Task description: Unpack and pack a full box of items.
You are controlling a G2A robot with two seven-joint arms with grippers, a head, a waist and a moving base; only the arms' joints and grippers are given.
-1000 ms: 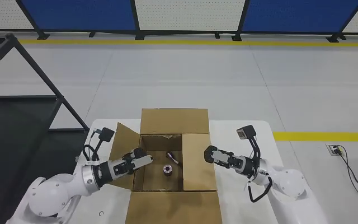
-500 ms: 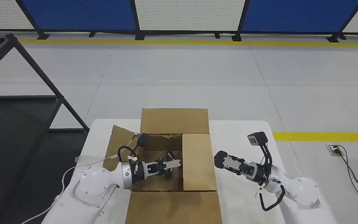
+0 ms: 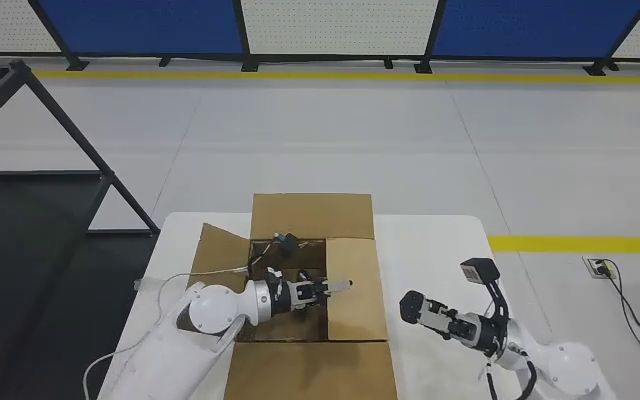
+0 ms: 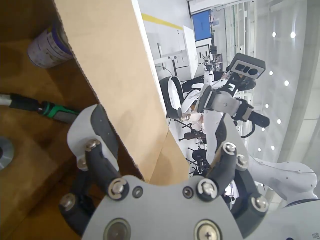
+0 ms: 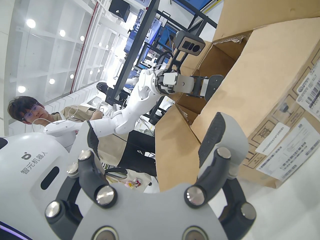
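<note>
The open cardboard box (image 3: 310, 214) stands on the white table (image 3: 430, 245). My left gripper (image 3: 340, 286) is open at the box's right flap (image 3: 355, 300); in the left wrist view the gripper (image 4: 160, 123) straddles the flap edge (image 4: 117, 76), one finger (image 4: 100, 126) inside the box and the other outside. On the box floor lie a purple and white can (image 4: 47, 48), a green-handled screwdriver (image 4: 45, 108) and a metal round part (image 4: 3, 151). My right gripper (image 3: 408, 305) stands open and empty over the table, to the right of the box (image 5: 275, 96).
A cable trails from the left arm across the table's left side (image 3: 160, 285). Bare table lies to the right of the box, around the right arm. A black frame (image 3: 70, 130) stands on the floor at the far left.
The left gripper has moved from the box's left flap across the inside to the right flap. The right arm has drawn back from the box toward the front right.
</note>
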